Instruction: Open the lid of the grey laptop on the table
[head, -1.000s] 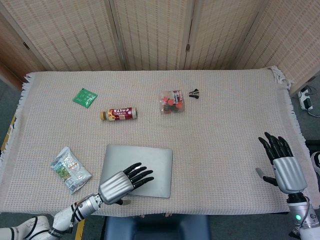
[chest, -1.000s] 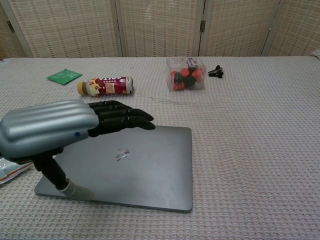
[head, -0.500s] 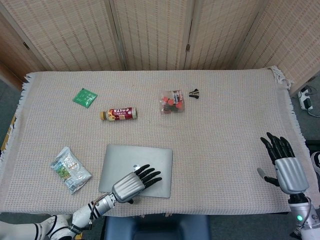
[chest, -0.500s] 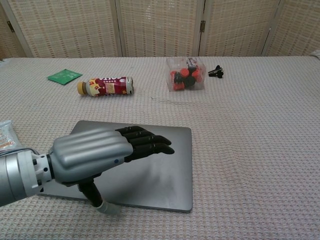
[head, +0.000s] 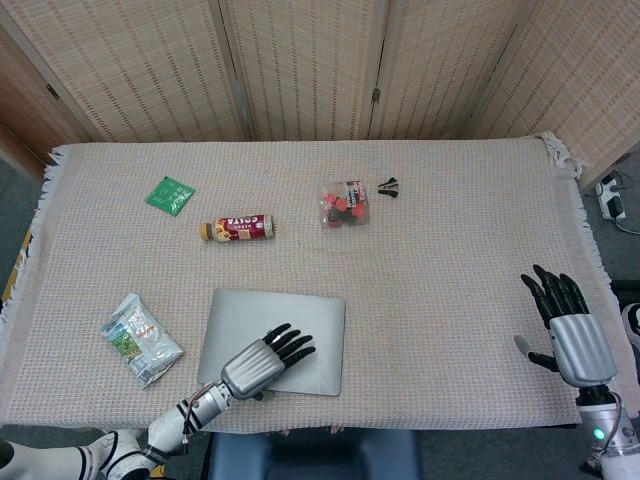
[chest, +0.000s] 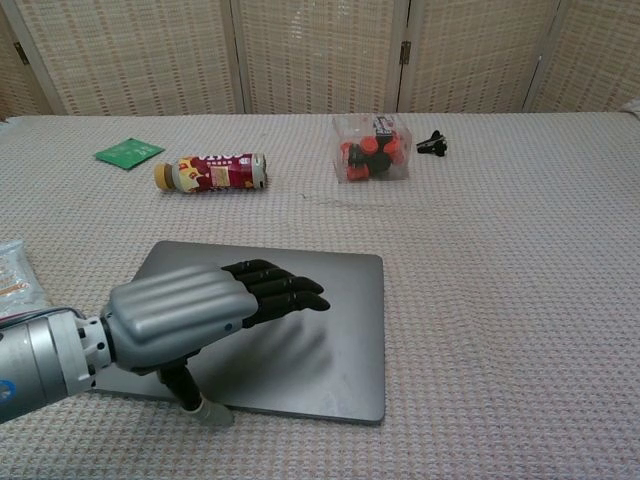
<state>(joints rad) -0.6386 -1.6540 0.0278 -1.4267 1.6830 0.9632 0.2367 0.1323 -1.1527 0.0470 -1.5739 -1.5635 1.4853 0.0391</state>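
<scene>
The closed flat grey laptop (chest: 300, 320) lies under the left hand (chest: 200, 315), whose fingers are spread, holding nothing; the bottle's label reads "COSTA".

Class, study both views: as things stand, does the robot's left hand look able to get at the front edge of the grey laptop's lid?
Probably yes. The left hand hovers over the closed grey laptop, its thumb down at the near edge, and nothing lies between. The snack packet sits off to the side.

Left hand (chest: 190, 315) flat over closed grey laptop (chest: 320, 340); thumb at its near edge
</scene>
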